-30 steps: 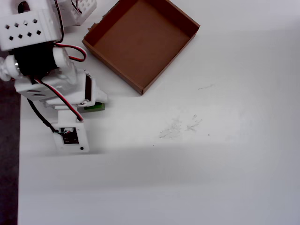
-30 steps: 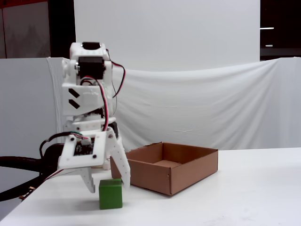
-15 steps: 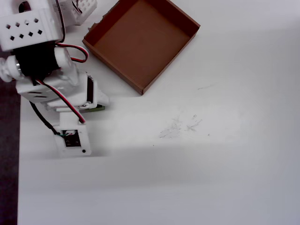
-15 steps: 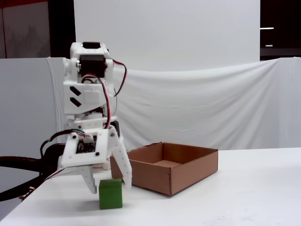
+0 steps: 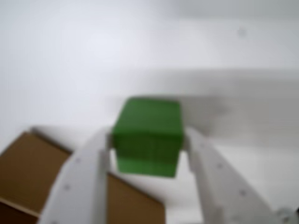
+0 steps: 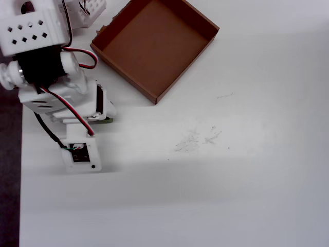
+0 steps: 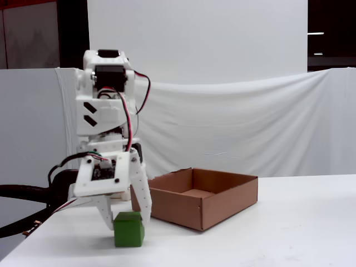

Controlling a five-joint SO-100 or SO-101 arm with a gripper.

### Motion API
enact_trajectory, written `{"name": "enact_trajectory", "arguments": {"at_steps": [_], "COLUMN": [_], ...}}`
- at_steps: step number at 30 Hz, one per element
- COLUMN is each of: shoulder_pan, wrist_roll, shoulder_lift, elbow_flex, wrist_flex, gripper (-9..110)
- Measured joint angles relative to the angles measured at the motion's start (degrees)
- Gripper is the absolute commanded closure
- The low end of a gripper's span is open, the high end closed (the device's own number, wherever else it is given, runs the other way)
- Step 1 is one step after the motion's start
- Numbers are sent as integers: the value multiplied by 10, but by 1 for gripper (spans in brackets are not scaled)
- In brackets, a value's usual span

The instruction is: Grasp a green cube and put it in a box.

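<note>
While pinching green cube (image 5: 148, 136) | claw (image 5: 149, 142) beside box (image 5: 23, 172) | on table (image 7: 267, 233)

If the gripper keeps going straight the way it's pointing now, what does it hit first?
The gripper points down with its jaws on either side of the green cube, which seems to rest on the table. Straight on, it would likely press into the tabletop, not the box.

Small bright-green solid cube (image 7: 129, 229), smooth and matt, with darker green sides. Large shallow square box of brown cardboard (image 7: 222, 207), dull and papery, with raw cut edges along its low walls; white two-finger plastic gripper (image 5: 148, 145), smooth with a faint sheen, dotted with small screw holes. Flat white table top (image 6: 216, 185), matt and lightly scuffed with grey marks; white draped cloth backdrop (image 7: 250, 122), soft and creased.
</note>
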Motion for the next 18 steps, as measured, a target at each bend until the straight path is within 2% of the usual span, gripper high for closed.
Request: {"name": "enact_trajectory", "arguments": {"at_steps": [7,18], "shoulder_pan": [-2,-5], "wrist_roll": [0,0], "shoulder_lift": [0,1], "elbow_flex": [6,11], "wrist_flex": [-11,-11], "gripper": [82,87]}}
